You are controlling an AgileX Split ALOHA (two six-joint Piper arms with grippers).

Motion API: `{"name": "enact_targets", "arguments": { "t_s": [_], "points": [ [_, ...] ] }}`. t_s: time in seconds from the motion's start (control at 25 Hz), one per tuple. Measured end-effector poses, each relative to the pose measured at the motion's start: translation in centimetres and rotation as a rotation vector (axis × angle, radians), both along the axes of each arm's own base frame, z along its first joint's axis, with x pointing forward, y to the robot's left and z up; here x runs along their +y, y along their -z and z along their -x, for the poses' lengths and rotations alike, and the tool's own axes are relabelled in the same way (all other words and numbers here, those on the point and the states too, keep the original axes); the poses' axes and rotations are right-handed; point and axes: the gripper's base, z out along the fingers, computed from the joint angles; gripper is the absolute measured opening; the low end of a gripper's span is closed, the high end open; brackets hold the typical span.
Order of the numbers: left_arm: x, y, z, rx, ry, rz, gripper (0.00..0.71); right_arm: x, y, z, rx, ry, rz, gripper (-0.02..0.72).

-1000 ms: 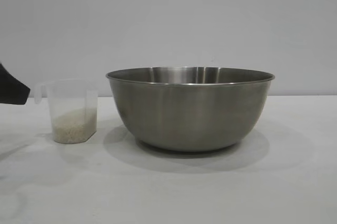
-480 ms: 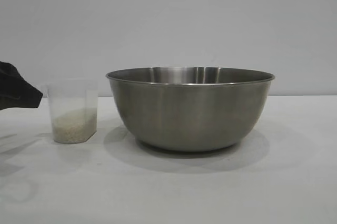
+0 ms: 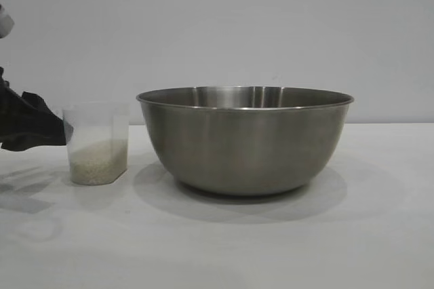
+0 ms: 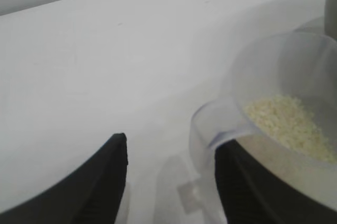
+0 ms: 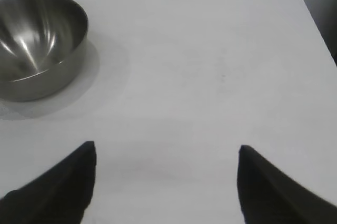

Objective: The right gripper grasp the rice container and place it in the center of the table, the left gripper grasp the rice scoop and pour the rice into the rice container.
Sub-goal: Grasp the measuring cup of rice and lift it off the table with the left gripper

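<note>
With the steel bowl (image 3: 245, 140) set mid-counter, my left end effector (image 4: 168, 174), fingers apart, straddles the clear plastic rice scoop's (image 3: 96, 143) loop handle; next I clamp.

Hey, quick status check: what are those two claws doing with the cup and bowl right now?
Left gripper at rice scoop handle, jaws open astride it. Right gripper open, away from rice container. Rice unpoured. Nothing in the way.
</note>
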Motion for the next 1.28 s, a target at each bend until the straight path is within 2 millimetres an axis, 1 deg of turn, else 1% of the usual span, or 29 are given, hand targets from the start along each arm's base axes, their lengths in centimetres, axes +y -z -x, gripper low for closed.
{"name": "enact_targets", "arguments": {
  "t_s": [0.04,0.16,0.2,0.24,0.56,0.64,0.72,0.88,0.96,1.12,1.28],
  "points": [
    [-0.1,0.1,-0.2,-0.002,0.007,0.0,0.237,0.0,0.0,0.0,0.0,0.0,0.0,0.477],
    [-0.4,0.1,-0.6,-0.014,0.033,0.0,0.081,0.0,0.0,0.0,0.0,0.0,0.0,0.477],
    [-0.5,0.0,-0.9,-0.023,0.046,0.0,0.052,0.0,0.0,0.0,0.0,0.0,0.0,0.477],
    [-0.6,0.0,-1.0,-0.027,0.057,0.0,0.0,0.0,0.0,0.0,0.0,0.0,0.0,0.477],
    [-1.1,-0.3,-1.4,-0.05,0.1,-0.005,0.0,0.0,0.0,0.0,0.0,0.0,0.0,0.477],
    [-1.0,-0.3,-1.5,-0.053,0.089,-0.007,0.0,0.0,0.0,0.0,0.0,0.0,0.0,0.477],
    [-0.8,-0.7,-1.7,-0.065,0.063,-0.01,0.0,0.0,0.0,0.0,0.0,0.0,0.0,0.477],
    [-0.6,-3.1,-2.0,-0.162,0.054,-0.05,0.0,0.0,0.0,0.0,0.0,0.0,0.0,0.477],
    [-1.0,-4.8,-2.4,-0.238,0.092,-0.067,0.0,0.0,0.0,0.0,0.0,0.0,0.0,0.477],
    [-2.7,-8.3,-4.2,-0.428,0.259,-0.125,0.0,0.0,0.0,0.0,0.0,0.0,0.0,0.477],
    [-4.5,-10.7,-5.8,-0.572,0.433,-0.178,0.0,0.0,0.0,0.0,0.0,0.0,0.0,0.477]
  ]
}}
